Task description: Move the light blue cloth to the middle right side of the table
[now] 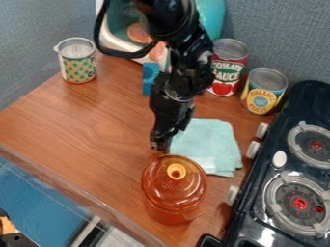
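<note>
- At the far left, the brown wooden tabletop (64, 118) runs forward from the grey partition, with a white cup with green and gold patterning (78, 69) standing upright near the back. Neither the cup nor this side of the surface seems to have any part in what remains.
- Further right, toward the back, a small blue block (150, 76) sits beside the black robot arm (177, 89).
- The arm hangs down over the middle, its black pincer (159, 140) low at the cloth's left side, just behind the pot. I cannot tell whether the pincer is open or closed, but it does not have hold of the cloth's edge.
- Just in front stands a transparent amber pot with a yellow-orange knob (174, 193), upright, close to the cloth's near left edge and partly hiding the view there.
- Right of the pincer, the light blue folded fabric cloth (209, 144) lies nearly flat on the right part of the tabletop, about midway between back and front. That looks like the asked-for place, so I judge the move done or almost done; at most a slight nudge right is left, then lifting clear.
- Behind the cloth stand a red-labelled metal can (226, 72) and a yellow-labelled metal can (264, 91), both upright.
- At the far right, the black toy stove (254, 212) and its pale knobs (253, 149) leave little room for shifting the cloth further.
</note>
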`<state>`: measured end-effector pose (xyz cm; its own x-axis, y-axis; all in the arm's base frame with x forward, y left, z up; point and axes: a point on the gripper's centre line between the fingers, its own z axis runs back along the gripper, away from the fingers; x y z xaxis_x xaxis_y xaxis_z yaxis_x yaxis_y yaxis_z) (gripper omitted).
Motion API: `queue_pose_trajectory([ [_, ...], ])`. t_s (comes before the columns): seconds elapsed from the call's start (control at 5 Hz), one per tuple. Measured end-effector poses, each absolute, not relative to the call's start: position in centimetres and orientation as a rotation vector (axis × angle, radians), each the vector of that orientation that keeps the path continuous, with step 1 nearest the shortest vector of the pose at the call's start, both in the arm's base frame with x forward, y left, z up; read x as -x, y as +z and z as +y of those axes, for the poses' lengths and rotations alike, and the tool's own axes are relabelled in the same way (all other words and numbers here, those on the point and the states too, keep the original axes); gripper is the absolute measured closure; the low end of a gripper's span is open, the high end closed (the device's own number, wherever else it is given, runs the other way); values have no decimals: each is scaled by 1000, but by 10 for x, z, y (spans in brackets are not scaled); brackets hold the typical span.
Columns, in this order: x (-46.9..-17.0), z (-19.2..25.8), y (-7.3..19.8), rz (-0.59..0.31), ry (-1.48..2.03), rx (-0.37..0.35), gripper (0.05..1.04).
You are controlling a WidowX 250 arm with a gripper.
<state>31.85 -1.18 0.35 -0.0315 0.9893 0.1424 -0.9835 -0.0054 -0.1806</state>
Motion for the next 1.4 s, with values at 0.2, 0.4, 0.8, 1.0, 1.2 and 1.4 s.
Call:
queue_pose_trajectory([
  [0.2, -318, -14, 4, -247, 1562, 24, 83],
  [0.4, -318, -15, 14, -256, 1537, 33, 84],
  [0.8, -311, 1, 62, -274, 1519, 110, 84],
  [1.0, -305, 7, 73, -265, 1504, 129, 84],
  [1.2, -305, 7, 73, -265, 1500, 127, 84],
  [1.4, -305, 7, 73, -267, 1500, 129, 84],
])
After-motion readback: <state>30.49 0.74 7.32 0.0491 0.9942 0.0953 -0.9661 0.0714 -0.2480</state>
